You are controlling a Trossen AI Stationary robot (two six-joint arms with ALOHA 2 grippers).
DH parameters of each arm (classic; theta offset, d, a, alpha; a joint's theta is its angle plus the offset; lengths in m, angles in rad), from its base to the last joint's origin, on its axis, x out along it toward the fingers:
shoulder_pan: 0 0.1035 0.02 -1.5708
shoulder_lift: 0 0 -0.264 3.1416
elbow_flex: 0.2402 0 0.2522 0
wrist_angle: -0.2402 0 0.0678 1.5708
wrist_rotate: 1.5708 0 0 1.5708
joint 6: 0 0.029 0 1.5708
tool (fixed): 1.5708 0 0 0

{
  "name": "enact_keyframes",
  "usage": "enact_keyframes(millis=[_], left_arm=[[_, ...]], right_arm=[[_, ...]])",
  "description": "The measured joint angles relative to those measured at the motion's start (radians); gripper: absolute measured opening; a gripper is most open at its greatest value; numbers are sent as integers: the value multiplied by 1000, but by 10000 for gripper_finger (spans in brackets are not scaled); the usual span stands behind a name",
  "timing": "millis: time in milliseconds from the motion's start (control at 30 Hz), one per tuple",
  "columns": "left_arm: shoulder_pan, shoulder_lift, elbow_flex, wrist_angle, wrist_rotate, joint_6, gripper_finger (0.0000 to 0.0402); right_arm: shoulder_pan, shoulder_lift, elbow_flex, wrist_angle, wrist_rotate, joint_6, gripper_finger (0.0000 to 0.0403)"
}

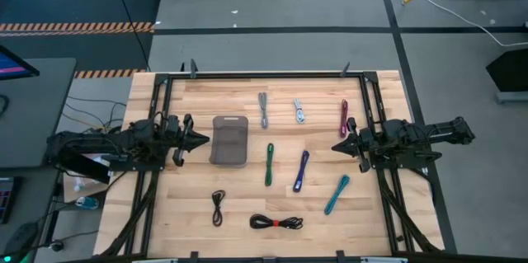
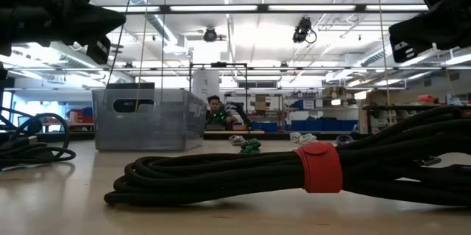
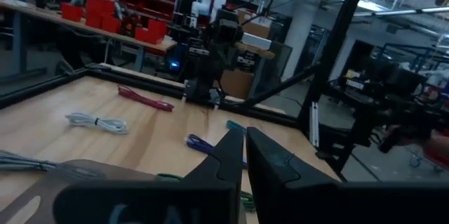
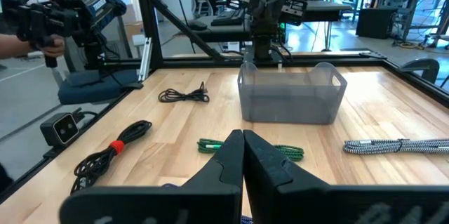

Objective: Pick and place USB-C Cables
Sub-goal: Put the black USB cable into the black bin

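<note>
Several short bundled USB-C cables lie flat on the wooden table: grey (image 1: 263, 110), silver (image 1: 299, 110), magenta (image 1: 344, 117), green (image 1: 269, 164), purple (image 1: 301, 171), teal (image 1: 337, 194), a thin black one (image 1: 218, 208) and a black one with a red tie (image 1: 276, 223). A grey plastic tray (image 1: 229, 139) stands left of centre. My left gripper (image 1: 205, 139) hovers shut just left of the tray, pointing right. My right gripper (image 1: 337, 145) hovers shut at the right side, pointing left, below the magenta cable. Both are above the table and hold nothing.
A black metal frame (image 1: 272, 74) runs round the table's edges. In the low view the red-tied black cable (image 2: 309, 169) lies closest to the near edge, with the tray (image 2: 147, 117) behind it. A person's hand (image 4: 42, 41) shows beyond the table's edge.
</note>
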Motion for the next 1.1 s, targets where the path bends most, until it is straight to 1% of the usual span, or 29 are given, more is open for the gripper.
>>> enact_keyframes(millis=[67,133,267,400,433,533,633,700,767,833,933,1000,1100], left_arm=[[0,0,0,18,-32,-6,25],[0,0,0,42,-52,-5,25],[0,0,0,51,-116,-6,25],[0,0,0,54,-166,-8,25],[0,0,0,55,-177,-11,25],[0,0,0,55,-217,-13,25],[0,0,0,55,-274,-14,25],[0,0,1,54,-311,-15,25],[0,0,10,35,-326,-27,25],[0,12,44,21,-327,-29,25],[0,40,120,-2,-327,18,32],[0,78,188,-43,-327,55,44],[0,149,313,-121,-327,122,73]], right_arm=[[0,0,0,27,0,-1,12],[-3,0,0,89,12,-40,12],[-4,0,0,281,35,-79,12],[-4,-1,0,510,127,-90,12],[-4,-1,0,550,132,-92,12],[-3,-1,1,595,131,-113,8],[-9,0,1,623,162,-23,7],[-15,7,1,629,222,73,14],[-17,24,6,628,275,141,30],[-17,57,22,651,305,165,52],[-17,126,70,716,320,141,84],[-17,178,119,728,318,116,100],[-17,269,203,725,315,95,116]])
